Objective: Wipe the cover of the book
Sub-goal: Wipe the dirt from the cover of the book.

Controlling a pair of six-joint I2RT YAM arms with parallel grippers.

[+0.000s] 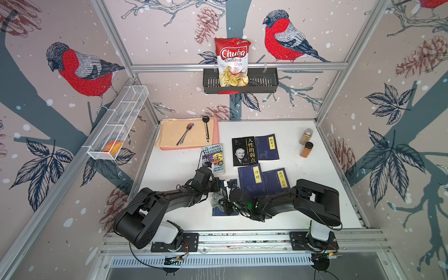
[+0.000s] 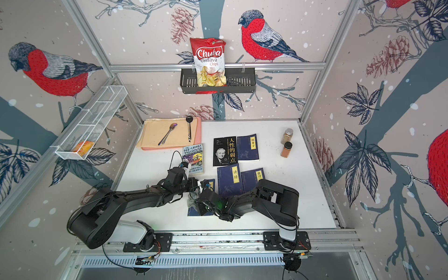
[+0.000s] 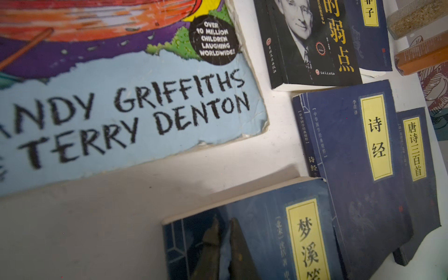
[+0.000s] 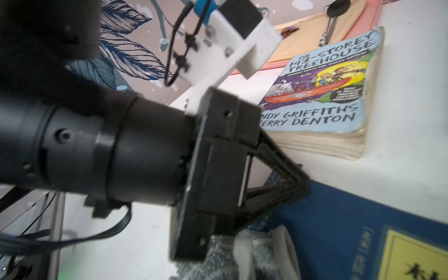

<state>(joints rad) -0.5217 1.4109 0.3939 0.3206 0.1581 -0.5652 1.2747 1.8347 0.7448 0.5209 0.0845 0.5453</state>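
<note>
**Left jaws.** Clenched, with nothing between them. In the left wrist view the two fingertips (image 3: 209, 247) stand almost together. They bear down on the book (image 3: 266, 230) near the far corner on its spine edge, which is a hold-down rather than a grasp.

**Right jaws.** Clenched on the cloth (image 4: 261, 252), a grey bunched rag. This is judged a grasp, because the rag fills the mouth of the jaws and buries the tips.

**Governing relation.** The book lies flat on the white surface (image 1: 303, 194), directly beneath both jaws at the near centre. Its long axis runs away from the robot's base toward the back wall. The cloth (image 1: 216, 199) sits near the spine edge, about midway along that axis. The right arm carries it, so the stroke falls to that arm — probably along the long axis, clear of the pinned corner.

**Not resolved.**
- In both top views the two wrists hide most of the cover. Only its near strip and part of its far end show.
- The right wrist view is largely blocked by the left arm's end.
- How flat the cloth lies on the cover cannot be told.
- A second blue book (image 1: 251, 180) lies just beside. Whether the two touch is unclear.
</note>
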